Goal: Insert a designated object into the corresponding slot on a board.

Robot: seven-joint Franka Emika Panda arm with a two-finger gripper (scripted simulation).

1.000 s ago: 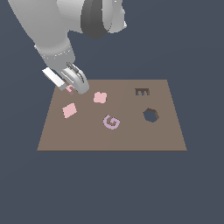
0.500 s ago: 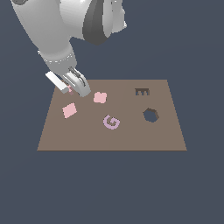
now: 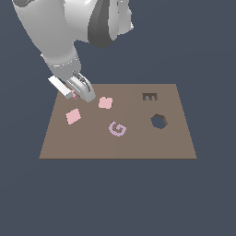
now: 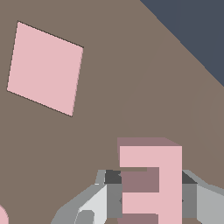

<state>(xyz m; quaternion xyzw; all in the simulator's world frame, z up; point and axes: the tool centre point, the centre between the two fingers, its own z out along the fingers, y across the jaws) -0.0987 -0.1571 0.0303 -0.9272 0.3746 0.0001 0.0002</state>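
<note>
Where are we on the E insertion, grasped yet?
Done: gripper reached the pink E block, jaws on either side of it, apparently closed on it. In hand: E sits at the board's far corner on the exterior view's left. Left: carry to the empty E-shaped slot, insert.

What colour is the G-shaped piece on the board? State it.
Pale purple, lilac: the G-shaped piece shows best in the exterior view, lying on the brown board.

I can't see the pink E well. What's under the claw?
The claw straddles the pink E block, which sits on the brown board. The E's lower part runs out of the wrist view, and the exterior view mostly hides it.
</note>
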